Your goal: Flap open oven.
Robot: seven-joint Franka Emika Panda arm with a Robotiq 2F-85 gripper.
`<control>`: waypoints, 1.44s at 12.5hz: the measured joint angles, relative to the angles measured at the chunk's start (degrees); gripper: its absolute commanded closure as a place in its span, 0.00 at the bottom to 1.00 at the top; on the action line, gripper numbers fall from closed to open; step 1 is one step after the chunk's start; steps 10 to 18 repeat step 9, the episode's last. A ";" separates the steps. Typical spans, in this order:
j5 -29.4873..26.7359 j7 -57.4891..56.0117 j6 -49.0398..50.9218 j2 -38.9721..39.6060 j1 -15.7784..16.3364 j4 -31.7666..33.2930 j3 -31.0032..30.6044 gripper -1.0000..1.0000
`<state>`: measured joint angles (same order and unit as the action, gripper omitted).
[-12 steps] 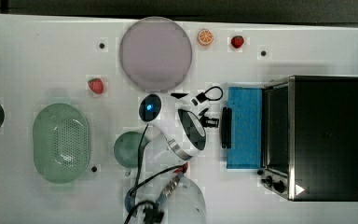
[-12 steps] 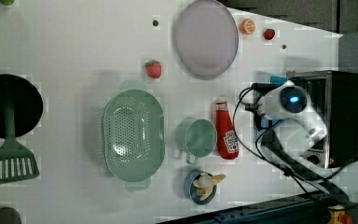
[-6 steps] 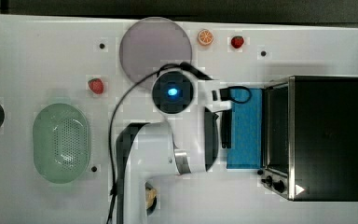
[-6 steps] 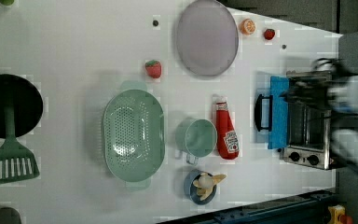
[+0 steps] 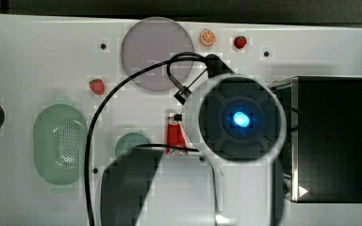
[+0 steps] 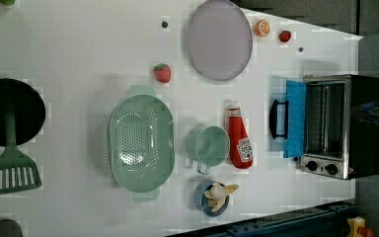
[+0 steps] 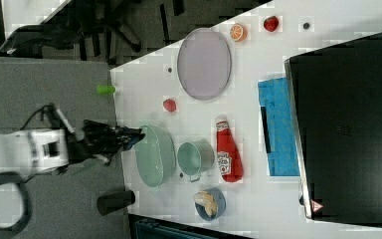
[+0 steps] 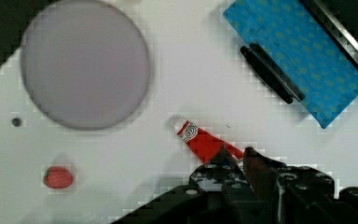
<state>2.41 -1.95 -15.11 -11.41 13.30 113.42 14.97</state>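
Since the door (image 6: pixel 294 118) lies flat, hinged down from the oven (image 6: pixel 343 126), the job looks done: gripper (image 8: pixel 235 156) is nearly closed, empty, high over the ketchup (image 8: pixel 205 142), oven off to one side.

A black oven (image 6: pixel 360 126) with a silver frame and blue patterned door (image 6: pixel 295 118), a red ketchup bottle (image 6: pixel 240 144), a mint-green perforated colander (image 6: pixel 140 143), a lilac plate (image 6: pixel 219 39), all on a white table (image 6: pixel 79 44).
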 measured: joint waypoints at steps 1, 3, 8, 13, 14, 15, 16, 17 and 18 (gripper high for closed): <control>0.13 0.00 1.85 -0.88 -0.01 -1.57 0.14 0.83; 0.05 0.72 3.45 -2.59 -0.01 -3.08 0.15 0.83; 0.22 7.44 13.96 -3.18 0.13 -5.93 1.02 0.83; 0.41 8.07 14.39 -2.90 0.03 -5.93 1.08 0.83; 0.41 8.07 14.39 -2.90 0.03 -5.93 1.08 0.83; 0.41 8.07 14.39 -2.90 0.03 -5.93 1.08 0.83; 0.41 8.07 14.39 -2.90 0.03 -5.93 1.08 0.83; 0.41 8.07 14.39 -2.90 0.03 -5.93 1.08 0.83; 0.41 8.07 14.39 -2.90 0.03 -5.93 1.08 0.83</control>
